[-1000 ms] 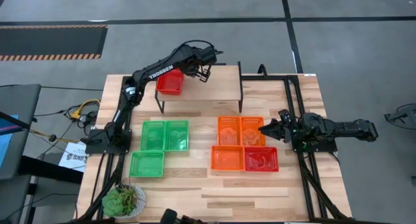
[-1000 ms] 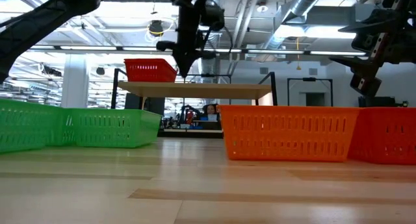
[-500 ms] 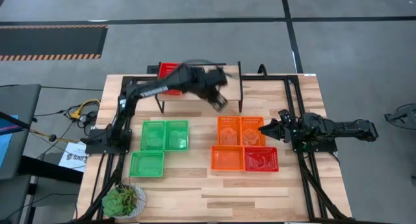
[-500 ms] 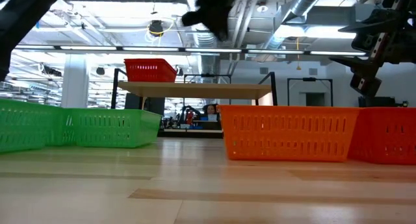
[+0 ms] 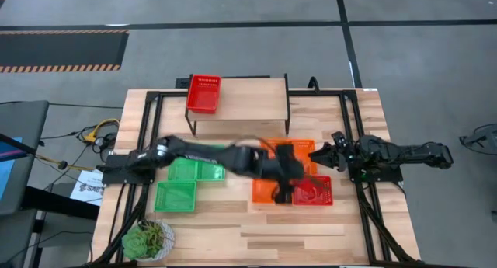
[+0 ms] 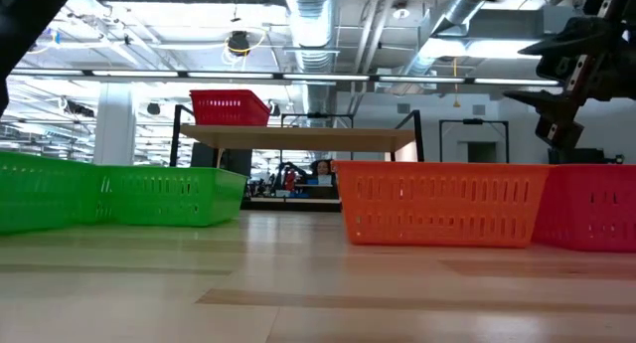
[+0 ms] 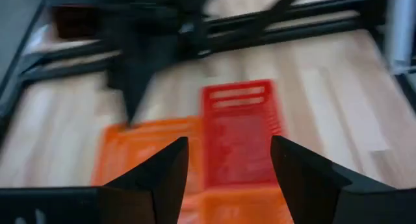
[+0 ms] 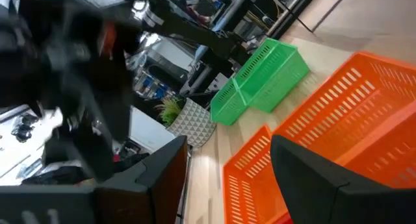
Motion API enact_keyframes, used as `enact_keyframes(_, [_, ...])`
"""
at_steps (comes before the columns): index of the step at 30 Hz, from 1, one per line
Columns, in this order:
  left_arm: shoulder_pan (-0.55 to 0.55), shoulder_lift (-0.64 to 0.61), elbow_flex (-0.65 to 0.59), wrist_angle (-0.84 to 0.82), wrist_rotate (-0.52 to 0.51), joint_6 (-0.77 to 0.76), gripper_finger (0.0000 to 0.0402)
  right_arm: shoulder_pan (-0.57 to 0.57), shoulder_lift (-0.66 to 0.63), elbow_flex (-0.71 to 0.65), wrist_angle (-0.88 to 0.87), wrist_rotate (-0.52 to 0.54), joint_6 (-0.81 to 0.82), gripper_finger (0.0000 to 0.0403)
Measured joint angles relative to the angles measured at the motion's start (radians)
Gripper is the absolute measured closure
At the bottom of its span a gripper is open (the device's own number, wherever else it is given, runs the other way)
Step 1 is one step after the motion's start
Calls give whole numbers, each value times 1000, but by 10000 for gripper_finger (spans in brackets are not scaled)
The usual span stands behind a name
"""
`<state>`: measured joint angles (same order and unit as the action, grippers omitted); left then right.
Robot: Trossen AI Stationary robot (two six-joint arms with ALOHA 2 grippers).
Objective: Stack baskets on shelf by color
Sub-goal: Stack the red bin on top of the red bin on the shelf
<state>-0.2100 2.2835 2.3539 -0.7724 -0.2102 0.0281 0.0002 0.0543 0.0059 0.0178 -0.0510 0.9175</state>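
One red basket (image 5: pixel 203 94) stands on the left end of the shelf (image 5: pixel 252 101); it also shows in the low view (image 6: pixel 230 107). On the table lie three green baskets (image 5: pixel 175 196), three orange baskets (image 5: pixel 303 150) and a second red basket (image 5: pixel 314 192). My left gripper (image 5: pixel 289 192) is open and hangs above this red basket (image 7: pixel 239 133) without touching it; its arm reaches across the green and orange baskets. My right gripper (image 5: pixel 314 154) is open and empty, beside the right side of the orange baskets (image 8: pixel 364 120).
A potted plant (image 5: pixel 147 238) stands at the table's near left corner. The shelf's black legs (image 5: pixel 288 116) stand at the far middle. Black frame rails (image 5: pixel 353 120) run along the table's left and right sides. Bare wood lies along the near edge.
My left gripper has swung from the shelf, beside the red basket there, toward the table's near right, and now hangs over the red basket on the table. The red basket on the shelf has stayed where it was. My right arm has kept still.
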Motion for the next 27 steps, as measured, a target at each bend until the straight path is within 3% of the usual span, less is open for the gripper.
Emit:
enact_keyframes(11, [-66,191,0,260,44,124,193,0,33,0,-1,-6,-9,159])
enact_keyframes(27, [-53,280,-1,307,106,5,193,67,55,0,3,-23,-28,159])
